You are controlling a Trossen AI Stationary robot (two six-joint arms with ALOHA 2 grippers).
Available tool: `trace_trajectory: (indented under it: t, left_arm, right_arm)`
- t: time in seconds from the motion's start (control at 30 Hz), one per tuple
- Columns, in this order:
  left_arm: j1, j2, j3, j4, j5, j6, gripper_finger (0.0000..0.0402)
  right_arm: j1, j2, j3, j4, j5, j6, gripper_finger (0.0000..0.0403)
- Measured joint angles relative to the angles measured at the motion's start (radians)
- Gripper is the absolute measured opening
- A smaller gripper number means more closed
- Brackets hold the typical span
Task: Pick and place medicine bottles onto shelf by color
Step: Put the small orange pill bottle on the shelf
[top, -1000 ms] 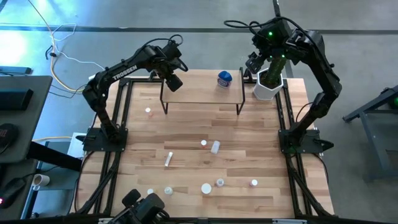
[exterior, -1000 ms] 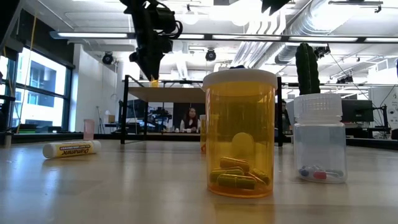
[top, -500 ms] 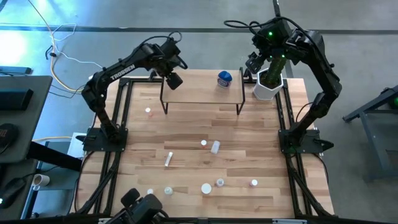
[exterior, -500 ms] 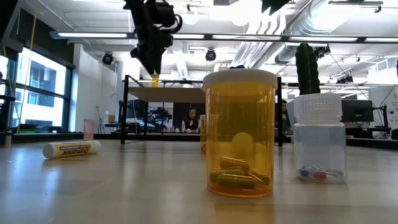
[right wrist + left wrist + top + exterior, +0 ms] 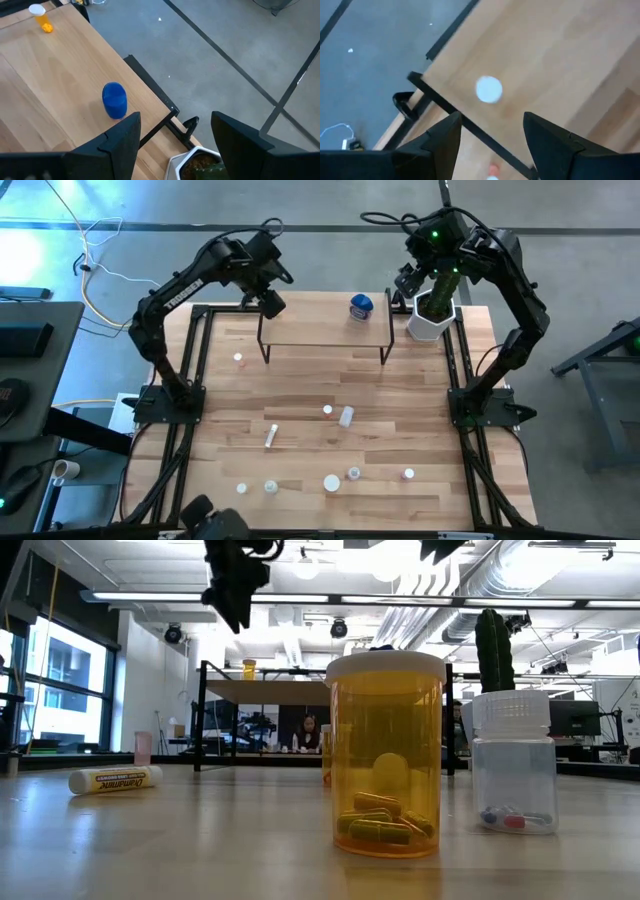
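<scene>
We are finding a small orange bottle (image 5: 249, 669) standing upright at the left end of the shelf (image 5: 325, 332), its white cap showing directly beneath the left gripper (image 5: 491, 131). That gripper is hanging just above it with fingers spread apart and gripping nothing. The blue bottle (image 5: 114, 99) is standing at the shelf's right end, well apart from the orange one. The right gripper (image 5: 175, 131) is waiting above that end, fingers apart and empty, beside the white pot (image 5: 430, 323) holding the cactus. In our judgement the placing step is closing: the arm should be rising straight up so a finger does not clip the cap. On the table (image 5: 400, 440) we are noting an orange bottle (image 5: 386, 768) holding yellow capsules, a clear bottle (image 5: 513, 761) holding a few coloured pills, and other small bottles scattered, awaiting sorting
</scene>
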Motion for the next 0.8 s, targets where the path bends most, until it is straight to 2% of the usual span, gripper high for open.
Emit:
trace_trajectory:
  t: [0.13, 0.4, 0.63, 0.8]
  left_arm:
    - [-0.058, -0.064, -0.034, 0.005, 0.005, 0.001, 0.0204]
    - [-0.193, -0.317, -0.343, 0.251, 0.056, -0.064, 0.0204]
    - [-0.284, -0.485, -0.555, 0.396, 0.061, -0.14, 0.0204]
    - [-0.358, -0.589, -0.695, 0.529, 0.114, -0.162, 0.0204]
  right_arm:
    - [0.0, 0.0, 0.0, 0.0, -0.012, 0.02, 0.0234]
    - [0.009, 0.0, 0.0, 0.0, -0.133, 0.089, 0.0234]
    - [0.068, 0.0, 0.0, -0.026, -0.181, 0.08, 0.0234]
    - [0.116, -0.008, -0.034, -0.048, -0.182, 0.102, 0.0234]
